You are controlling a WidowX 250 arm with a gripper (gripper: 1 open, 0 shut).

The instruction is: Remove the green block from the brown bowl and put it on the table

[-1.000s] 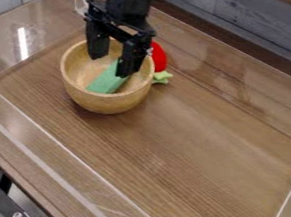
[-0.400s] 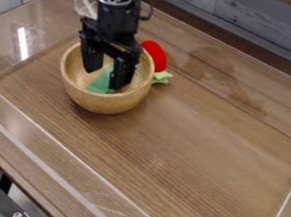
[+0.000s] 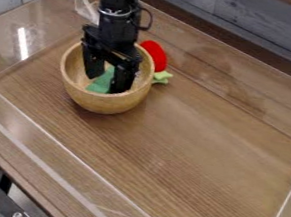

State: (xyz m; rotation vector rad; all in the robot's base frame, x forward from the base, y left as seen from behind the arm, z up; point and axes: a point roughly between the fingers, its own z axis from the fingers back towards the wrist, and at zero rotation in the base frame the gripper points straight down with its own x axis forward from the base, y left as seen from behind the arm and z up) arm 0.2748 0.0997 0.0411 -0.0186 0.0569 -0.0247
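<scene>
Lower into the brown bowl [image 3: 95,104] now, the wide-open gripper [image 3: 105,77] holds nothing; the green block [image 3: 101,81] awaits grasping, lifting and placing.

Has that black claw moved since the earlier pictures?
Yes. The claw has come down lower into the brown bowl, its fingers now around the green block; the bowl itself sits in the same place.

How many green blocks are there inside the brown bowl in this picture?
1. The flat green block lies inside the round brown wooden bowl, partly covered by the black claw; another might be hidden behind it.
</scene>
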